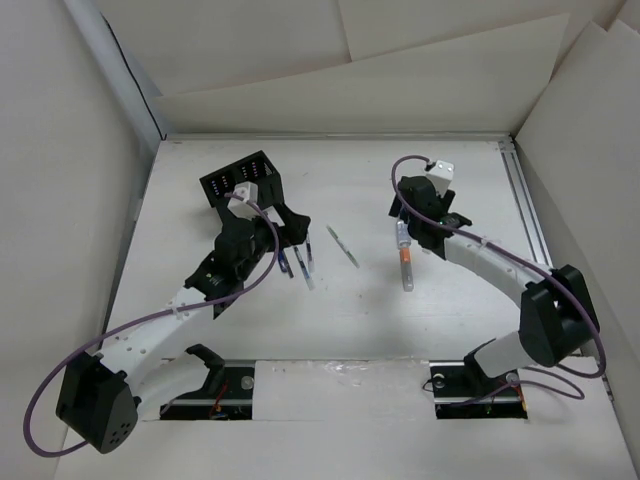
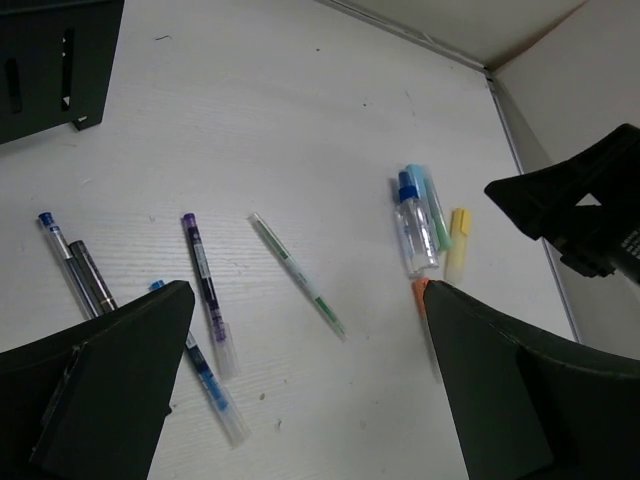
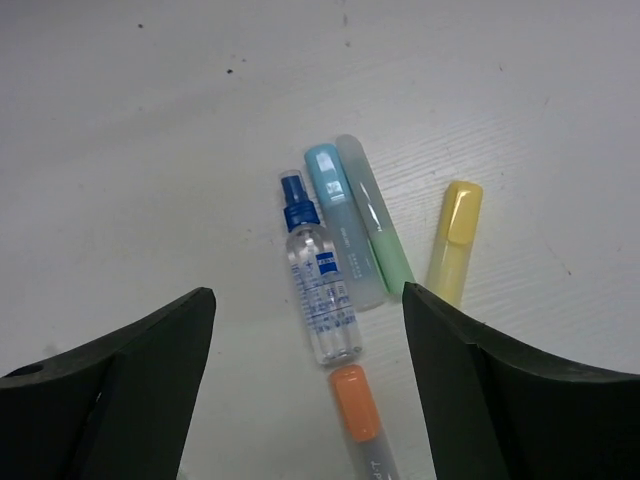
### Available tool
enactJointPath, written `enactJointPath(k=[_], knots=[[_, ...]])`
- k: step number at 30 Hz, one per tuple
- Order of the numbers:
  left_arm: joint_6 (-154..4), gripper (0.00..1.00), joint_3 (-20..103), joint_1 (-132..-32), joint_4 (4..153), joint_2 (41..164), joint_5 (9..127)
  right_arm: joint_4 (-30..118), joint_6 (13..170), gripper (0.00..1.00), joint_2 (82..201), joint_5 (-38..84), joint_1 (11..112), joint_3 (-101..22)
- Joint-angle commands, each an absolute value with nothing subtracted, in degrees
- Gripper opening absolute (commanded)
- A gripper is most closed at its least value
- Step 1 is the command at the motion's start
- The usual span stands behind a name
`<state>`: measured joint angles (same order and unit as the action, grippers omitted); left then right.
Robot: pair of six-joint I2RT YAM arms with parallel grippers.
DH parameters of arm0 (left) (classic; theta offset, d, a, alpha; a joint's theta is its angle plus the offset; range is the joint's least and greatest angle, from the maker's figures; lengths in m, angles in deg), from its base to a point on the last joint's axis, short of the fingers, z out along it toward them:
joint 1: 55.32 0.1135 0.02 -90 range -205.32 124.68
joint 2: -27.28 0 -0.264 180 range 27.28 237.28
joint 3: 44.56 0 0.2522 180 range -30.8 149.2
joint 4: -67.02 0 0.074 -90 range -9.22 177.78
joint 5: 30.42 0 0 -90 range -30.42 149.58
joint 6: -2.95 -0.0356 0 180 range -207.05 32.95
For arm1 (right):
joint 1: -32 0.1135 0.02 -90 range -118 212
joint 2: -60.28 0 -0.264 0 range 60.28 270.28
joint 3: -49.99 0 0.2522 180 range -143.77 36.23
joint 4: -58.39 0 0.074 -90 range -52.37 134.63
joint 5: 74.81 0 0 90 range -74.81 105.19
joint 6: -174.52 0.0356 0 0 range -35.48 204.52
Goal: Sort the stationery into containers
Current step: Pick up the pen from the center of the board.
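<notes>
**Stock at this moment, largest first**

1. White tabletop [image 1: 450, 330]: carries everything listed below.
2. Black perforated plastic organiser box with several compartments [image 1: 243, 180]: stands at the far left. I see nothing sticking out of it, though its inside is too dark to be sure.
3. My left end effector [image 2: 305, 295]: fingers spread wide and holding nothing, hovering just in front of the box above the pen group.
4. My right end effector [image 3: 308, 298]: also spread and holding nothing, poised over the right-hand cluster.
5. Left group, loose on the tabletop and well apart from the box:
   - purple-inked clear pen [image 2: 207, 295]
   - blue-inked clear pen [image 2: 215, 395], partly hidden under my left finger
   - slim green-and-clear pen [image 2: 297, 275], lying alone between the two groups
   - clear pen with a blue cap [image 2: 62, 260], lying next to the dark grey pen [image 2: 93, 275]
6. Right cluster, also on the tabletop:
   - orange-capped marker [image 3: 355, 402]
   - light-blue highlighter [image 3: 345, 240], side by side with the pale-green highlighter [image 3: 382, 228]
   - small clear bottle with a blue cap [image 3: 322, 290], just beside the light-blue highlighter
   - short yellow stick [image 3: 455, 245], a little apart to the right

**Progress, as I judge it:** sorting has barely begun, if at all. Ten items lie outside the box and none is in either grasp. Every piece is left to pick up and place in a compartment.
</notes>
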<state>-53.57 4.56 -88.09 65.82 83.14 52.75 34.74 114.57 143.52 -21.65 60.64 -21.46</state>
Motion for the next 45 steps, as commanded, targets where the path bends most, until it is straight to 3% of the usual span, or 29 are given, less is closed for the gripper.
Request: enactJointPath(k=[1, 3, 5, 6, 9, 11, 13, 14, 16, 18, 19, 26, 45], knots=[[-53.5, 1.00, 4.7, -88.0, 61.5, 82.0, 54.7, 31.9, 116.6, 0.81, 144.1, -24.7, 59.2, -24.2], [-53.5, 1.00, 4.2, -88.0, 61.5, 82.8, 56.3, 31.9, 116.6, 0.77, 144.1, -23.8, 57.8, -24.2], [-53.5, 1.00, 4.2, -88.0, 62.1, 83.6, 58.3, 31.4, 116.6, 0.62, 144.1, -22.2, 56.4, -24.8], [-53.5, 0.95, 2.4, -88.0, 60.8, 83.6, 58.9, 31.4, 116.6, 0.41, 144.6, -21.3, 55.6, -24.8], [-53.5, 0.80, 1.2, -90.0, 59.5, 83.6, 58.1, 30.8, 116.6, 0.15, 145.4, -17.8, 53.8, -25.3], [-54.8, 0.54, 0.7, -90.6, 59.5, 83.6, 58.1, 30.0, 115.9, 0.03, 147.8, -17.1, 53.1, -26.9], [-55.5, 0.38, 0.7, -90.6, 58.9, 83.6, 59.4, 29.1, 115.9, 0.02, 149.4, -15.7, 53.1, -28.8], [-56.2, 0.22, 0.7, -90.6, 58.9, 84.1, 59.4, 28.4, 115.3, 0.11, 151.2, -15.7, 52.6, -29.4], [-56.2, 0.16, 0.7, -90.6, 58.9, 84.1, 59.9, 27.8, 114.7, 0.24, 153.1, -15.0, 52.6, -30.6], [-56.7, 0.16, 0.7, -90.6, 58.4, 84.7, 60.6, 27.1, 114.1, 0.40, 155.6, -14.3, 52.0, -31.7], [-56.7, 0.18, 0.0, -90.6, 58.4, 85.2, 61.3, 26.5, 114.1, 0.43, 156.4, -12.7, 52.0, -32.7], [-56.7, 0.23, -1.2, -90.6, 55.7, 87.0, 63.9, 23.5, 113.5, 0.43, 163.3, -11.4, 50.2, -39.0], [-57.3, 0.24, -1.7, -90.6, 53.4, 88.1, 66.2, 16.3, 111.2, 0.36, 176.9, -8.3, 46.2, -52.7]])
